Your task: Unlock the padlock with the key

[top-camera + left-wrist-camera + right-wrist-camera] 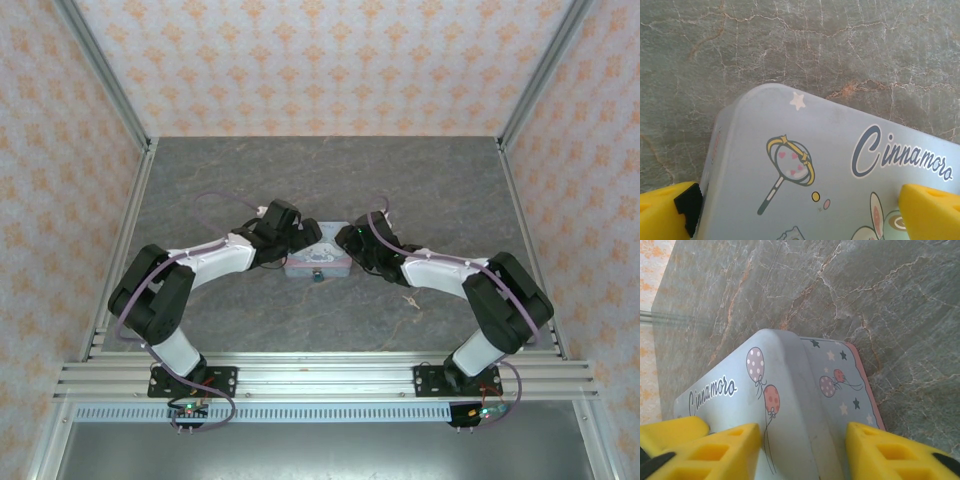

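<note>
A tiny blue padlock (318, 277) hangs at the near side of the pastel cartoon tin (317, 262) in the middle of the table. My left gripper (291, 237) is at the tin's left end. In the left wrist view that gripper (797, 217) is open wide, with one yellow finger (665, 212) beside the tin's side and the other over the printed lid (805, 145). My right gripper (358, 247) is at the tin's right end. Seen from its wrist, it (802, 452) is open astride the lid's right edge (795, 390). The key is hidden.
The tin rests on a grey marbled tabletop (320, 180) with bare surface all round it. Aluminium frame posts (105, 80) and patterned walls close in the left, right and far sides. A rail (320, 375) runs along the near edge.
</note>
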Motion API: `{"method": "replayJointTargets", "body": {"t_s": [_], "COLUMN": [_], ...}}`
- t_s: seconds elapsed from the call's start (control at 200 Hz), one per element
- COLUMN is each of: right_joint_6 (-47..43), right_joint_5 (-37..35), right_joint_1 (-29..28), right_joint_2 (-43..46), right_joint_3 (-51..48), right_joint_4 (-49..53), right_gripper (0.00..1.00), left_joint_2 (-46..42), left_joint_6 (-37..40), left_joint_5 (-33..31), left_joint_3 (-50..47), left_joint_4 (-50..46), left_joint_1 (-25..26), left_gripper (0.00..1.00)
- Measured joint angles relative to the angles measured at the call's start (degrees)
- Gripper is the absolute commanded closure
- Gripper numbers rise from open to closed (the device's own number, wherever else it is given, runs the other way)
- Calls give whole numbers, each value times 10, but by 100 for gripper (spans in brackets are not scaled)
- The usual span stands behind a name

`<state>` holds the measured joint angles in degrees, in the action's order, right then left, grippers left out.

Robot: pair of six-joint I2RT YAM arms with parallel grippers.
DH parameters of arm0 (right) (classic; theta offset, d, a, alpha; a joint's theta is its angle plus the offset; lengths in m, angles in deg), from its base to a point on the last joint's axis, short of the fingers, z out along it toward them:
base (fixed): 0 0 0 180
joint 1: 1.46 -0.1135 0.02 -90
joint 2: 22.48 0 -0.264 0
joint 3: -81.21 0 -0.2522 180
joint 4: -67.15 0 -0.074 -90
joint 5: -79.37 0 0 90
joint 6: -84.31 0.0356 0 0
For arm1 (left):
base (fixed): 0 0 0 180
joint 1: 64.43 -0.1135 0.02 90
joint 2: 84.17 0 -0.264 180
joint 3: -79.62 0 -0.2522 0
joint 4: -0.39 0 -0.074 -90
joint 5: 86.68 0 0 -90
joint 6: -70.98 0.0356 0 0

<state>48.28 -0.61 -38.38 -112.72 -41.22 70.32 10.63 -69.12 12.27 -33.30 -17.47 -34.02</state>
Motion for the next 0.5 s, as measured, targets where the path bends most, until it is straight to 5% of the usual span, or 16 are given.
{"method": "replayJointTargets", "body": {"t_s": [0.19,0.5], "right_joint_6": [-24,-106], "right_joint_5": [12,-46], "right_joint_1": [0,47], "right_joint_2": [25,146], "right_joint_3": [-2,31], "right_joint_4": [30,200], "right_gripper": [0,1], "left_joint_2": [-2,-110], "left_joint_6": [2,22], "left_joint_5": [0,-20], "left_joint_3": [6,7], "left_joint_4": [-2,-30], "left_joint_1": [7,-50], "left_gripper": [0,0]}}
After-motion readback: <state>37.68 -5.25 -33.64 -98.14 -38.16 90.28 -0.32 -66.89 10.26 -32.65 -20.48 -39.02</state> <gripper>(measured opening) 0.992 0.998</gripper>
